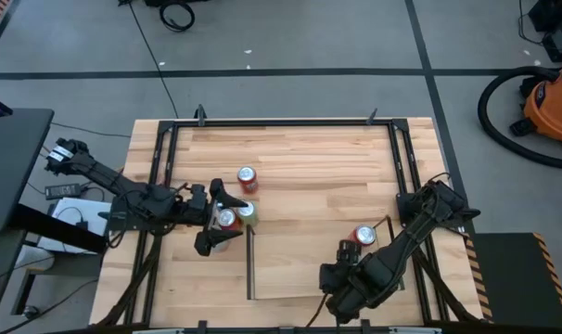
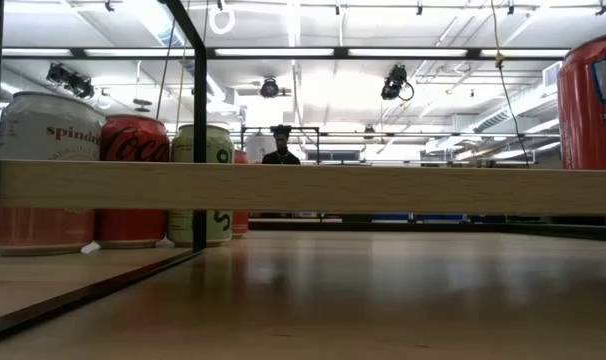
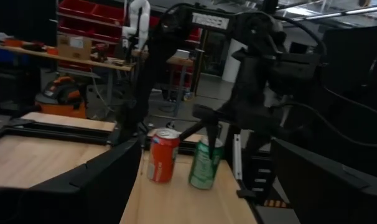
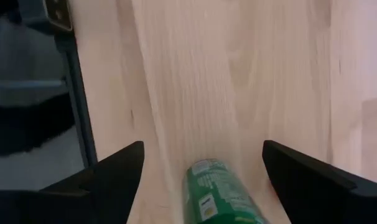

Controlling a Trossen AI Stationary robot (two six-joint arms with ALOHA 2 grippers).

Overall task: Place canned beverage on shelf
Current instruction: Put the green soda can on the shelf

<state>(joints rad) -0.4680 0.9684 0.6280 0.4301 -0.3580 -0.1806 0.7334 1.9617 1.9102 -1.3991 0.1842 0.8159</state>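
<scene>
The green aluminium beverage can [image 3: 206,163] stands upright on the shelf [image 1: 290,269], a flat light-wood panel edged with thin dark rods. It is just beside a red can with a silver top [image 3: 162,155] already parked there. We read the pairing as deliberate, with the new can set close to its neighbour to keep the row tight.

The right gripper [image 4: 202,146] is at the green can. In the right wrist view its two dark fingers stand wide on either side of the can [image 4: 219,193], with bare wood showing in both gaps, so the jaws look open rather than clenched. We judge the grasp to be just starting.

The left gripper [image 1: 213,219] waits over the table's left side, jaws spread and holding nothing we can see. It hangs above a cluster of spare cans [image 1: 247,211], probably the stock for later trips.

Much is hidden. From above, the right arm covers the green can entirely, and only the red can's top [image 1: 364,235] shows. The right wrist view cuts off the green can's top, though we can see its base against the wood there. In the low view the shelf's front edge [image 2: 303,188] bars the middle of the spare cans, and the red can [image 2: 591,100] is cropped at the frame's side.
</scene>
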